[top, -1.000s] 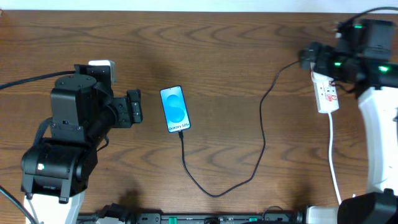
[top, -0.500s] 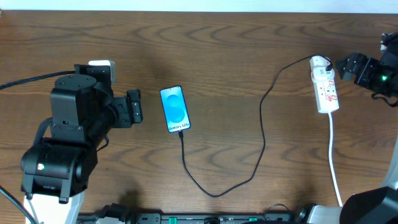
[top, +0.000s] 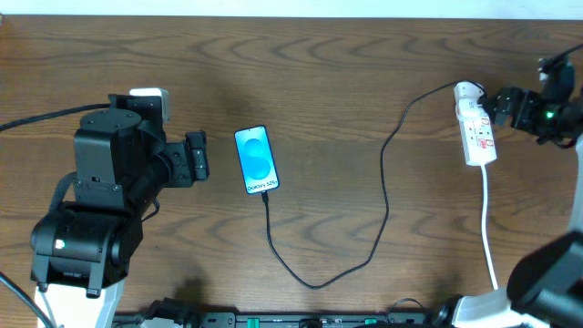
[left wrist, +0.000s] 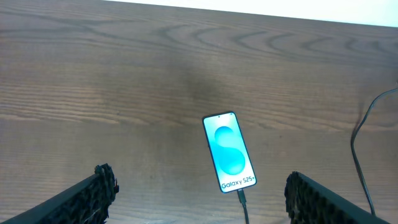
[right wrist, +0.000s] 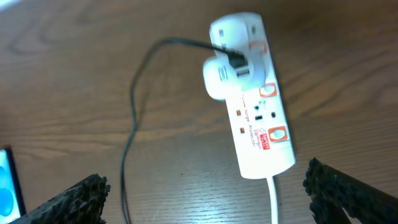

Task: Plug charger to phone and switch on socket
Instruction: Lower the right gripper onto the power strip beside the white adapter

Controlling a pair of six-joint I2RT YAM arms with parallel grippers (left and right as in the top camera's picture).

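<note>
**Clerk:** What is entered for the left side of the table?

**Keeper:** Left gripper; it is pointed toward the phone; in the left wrist view its fingers are spread wide; nothing is held between them.

**Clerk:** What is listed next?

**Keeper:** Phone; it is laid flat on the wood, just beside the left gripper and apart from it; the screen is turned up and lit blue; "Galaxy S25+" is read at its lower end. Charger; its small plug tip is seated at the phone's lower edge; the thin black cable is looped toward the table's front edge, then carried up and rightward to the socket.

**Clerk:** And at the right?

**Keeper:** Socket; a white strip with red markings, laid lengthwise near the right edge; the charger's far end is entered into a white adapter fitted at the strip's far end; whether a switch is set on cannot be told. White cord; it is run from the strip's near end toward the front edge. Right gripper; it is held just beside the socket's right side; whether the strip is touched cannot be told; its fingers are set wide apart; nothing is gripped.
</note>
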